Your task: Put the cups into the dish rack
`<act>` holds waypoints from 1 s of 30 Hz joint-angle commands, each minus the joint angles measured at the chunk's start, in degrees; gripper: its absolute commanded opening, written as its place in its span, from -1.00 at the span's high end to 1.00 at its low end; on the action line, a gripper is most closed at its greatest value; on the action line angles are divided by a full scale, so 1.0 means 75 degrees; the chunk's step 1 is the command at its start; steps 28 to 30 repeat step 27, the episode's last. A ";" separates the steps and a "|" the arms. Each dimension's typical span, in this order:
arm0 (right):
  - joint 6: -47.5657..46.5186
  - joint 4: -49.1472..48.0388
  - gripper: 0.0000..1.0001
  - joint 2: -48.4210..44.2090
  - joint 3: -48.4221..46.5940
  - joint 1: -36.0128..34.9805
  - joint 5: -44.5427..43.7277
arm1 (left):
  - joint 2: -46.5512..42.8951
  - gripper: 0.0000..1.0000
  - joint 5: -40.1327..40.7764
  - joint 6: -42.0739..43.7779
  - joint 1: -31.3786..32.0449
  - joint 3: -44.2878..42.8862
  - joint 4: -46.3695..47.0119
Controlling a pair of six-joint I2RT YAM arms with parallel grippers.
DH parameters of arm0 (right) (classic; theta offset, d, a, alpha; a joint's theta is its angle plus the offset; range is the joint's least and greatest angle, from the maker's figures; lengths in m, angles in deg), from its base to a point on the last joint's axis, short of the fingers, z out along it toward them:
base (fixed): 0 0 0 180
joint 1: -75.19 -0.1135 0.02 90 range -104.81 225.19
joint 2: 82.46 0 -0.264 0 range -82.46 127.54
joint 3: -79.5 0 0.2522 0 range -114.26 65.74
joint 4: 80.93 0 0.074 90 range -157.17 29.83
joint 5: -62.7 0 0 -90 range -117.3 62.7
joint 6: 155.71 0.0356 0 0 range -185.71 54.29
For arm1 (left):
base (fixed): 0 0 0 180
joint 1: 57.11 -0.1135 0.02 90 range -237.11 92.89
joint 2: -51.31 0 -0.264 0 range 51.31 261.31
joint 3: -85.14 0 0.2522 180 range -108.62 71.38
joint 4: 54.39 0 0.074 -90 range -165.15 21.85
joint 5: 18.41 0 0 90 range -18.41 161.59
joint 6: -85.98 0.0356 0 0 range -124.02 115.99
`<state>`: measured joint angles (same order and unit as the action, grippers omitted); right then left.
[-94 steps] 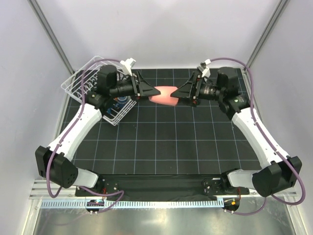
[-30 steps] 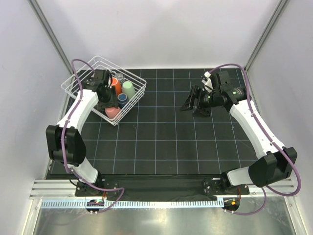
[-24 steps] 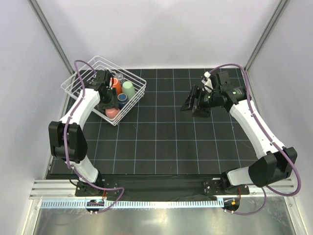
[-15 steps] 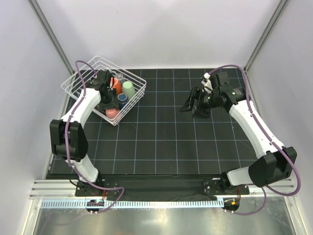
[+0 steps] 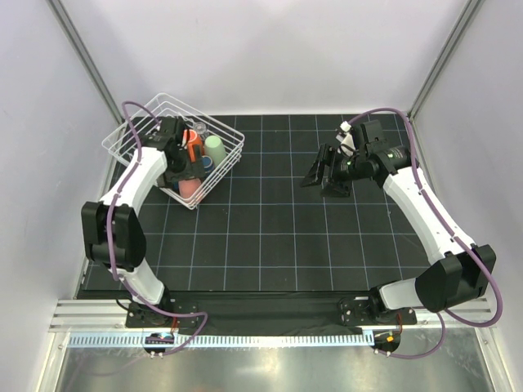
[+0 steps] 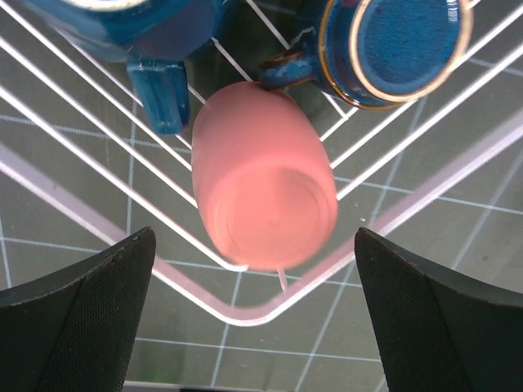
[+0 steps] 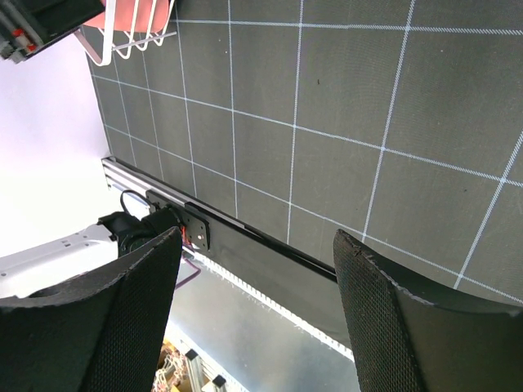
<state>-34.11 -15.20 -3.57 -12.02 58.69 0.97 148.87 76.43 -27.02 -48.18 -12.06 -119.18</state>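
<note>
The white wire dish rack stands at the far left. In it are an orange cup, a pale green cup, a dark blue mug, a pink cup and a clear glass. My left gripper hangs open over the rack's near corner. In the left wrist view the pink cup lies on the rack wires, base toward the camera, next to the blue mug; the open left gripper holds nothing. My right gripper is open and empty over the mat.
The black gridded mat covers the table. White walls close in the left, back and right. In the right wrist view the open right gripper looks along the mat toward the metal rail at the near edge; the rack corner shows top left.
Earlier both grippers held the pink cup between them at the far middle. It now lies in the rack, and the left gripper is open above it. The right arm has drawn back and stayed.
</note>
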 commanded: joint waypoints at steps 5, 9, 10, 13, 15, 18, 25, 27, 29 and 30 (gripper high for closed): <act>-0.0216 -0.0003 -0.52 -0.0171 0.0043 0.0007 -0.0055 | -0.1708 -1.00 -0.1074 -0.1162 0.0063 -0.0267 0.0240; -0.0672 0.0289 -0.62 -0.0311 0.0008 -0.0004 -0.0428 | -0.1957 -0.99 -0.1430 -0.1515 0.0729 -0.0253 0.0627; -0.0755 0.0313 -0.77 -0.0358 0.0055 0.0007 -0.0465 | -0.1957 -0.99 -0.1431 -0.1526 0.0929 -0.0289 0.0686; -0.0966 0.0361 -0.99 -0.0546 0.0242 -0.0004 -0.0548 | -0.1933 -0.99 -0.1629 -0.1550 0.1679 -0.0359 0.0861; -0.1048 0.0267 -0.99 -0.0686 0.0394 0.0007 -0.0547 | -0.2050 -1.00 -0.1700 -0.1573 0.2160 -0.0220 0.0967; -0.1119 0.0115 -1.00 -0.0850 0.0570 0.0007 -0.0570 | -0.2331 -0.99 -0.1992 -0.1713 0.2454 0.0108 0.1376; -0.0628 -0.2209 -0.99 -0.2208 0.2185 -0.0120 -0.0955 | -0.4121 -0.99 -0.2964 -0.2286 0.2489 0.1968 0.2583; -0.0579 -0.3081 -1.00 -0.3040 0.3017 -0.0145 -0.0316 | -0.4626 -1.00 -0.3737 -0.2568 0.2489 0.2602 0.3717; -0.0579 -0.3081 -1.00 -0.3040 0.3017 -0.0145 -0.0316 | -0.4626 -1.00 -0.3737 -0.2568 0.2489 0.2602 0.3717; -0.0579 -0.3081 -1.00 -0.3040 0.3017 -0.0145 -0.0316 | -0.4626 -1.00 -0.3737 -0.2568 0.2489 0.2602 0.3717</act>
